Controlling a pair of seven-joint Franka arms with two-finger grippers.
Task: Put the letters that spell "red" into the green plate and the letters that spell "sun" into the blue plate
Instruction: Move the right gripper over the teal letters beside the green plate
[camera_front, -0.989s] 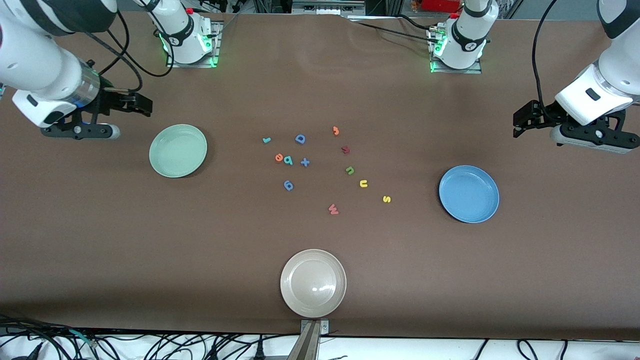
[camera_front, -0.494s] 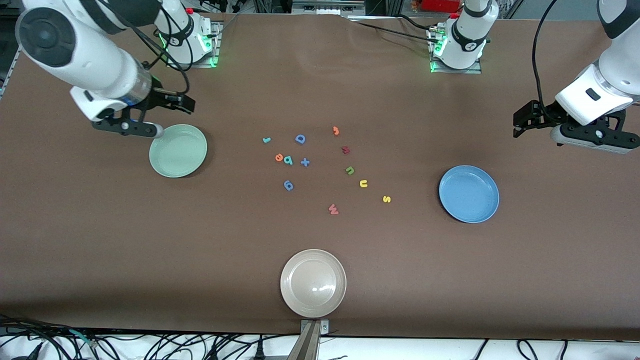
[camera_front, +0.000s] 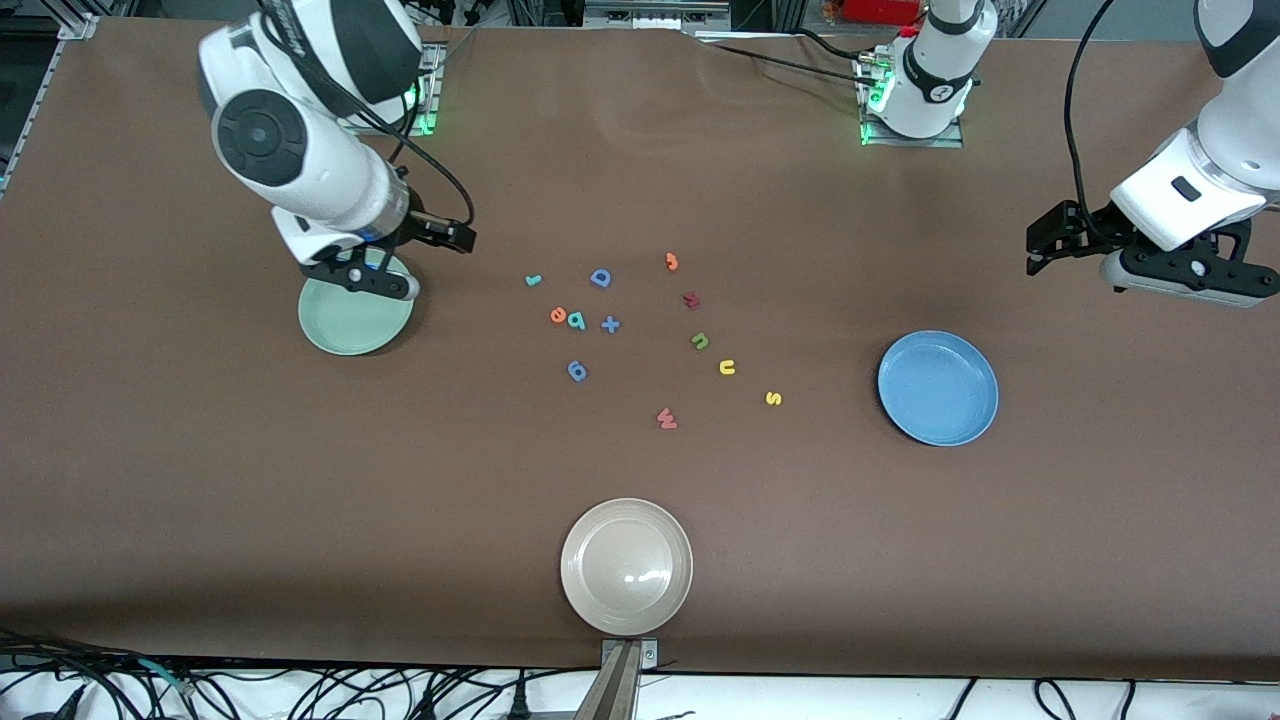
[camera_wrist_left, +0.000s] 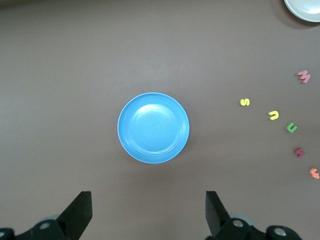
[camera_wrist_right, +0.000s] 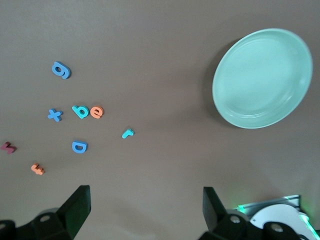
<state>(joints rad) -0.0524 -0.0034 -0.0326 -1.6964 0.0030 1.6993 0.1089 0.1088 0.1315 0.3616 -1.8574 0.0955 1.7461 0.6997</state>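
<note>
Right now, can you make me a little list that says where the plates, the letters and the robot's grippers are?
green plate: toward the right arm's end of the table, no letters in it
blue plate: toward the left arm's end, no letters in it
beige plate: nearest the front camera
red letters: teal r, orange e, blue d, on the table
sun letters: yellow s, yellow u, green n, on the table
right gripper: open, over the table by the green plate
left gripper: open, waiting
</note>
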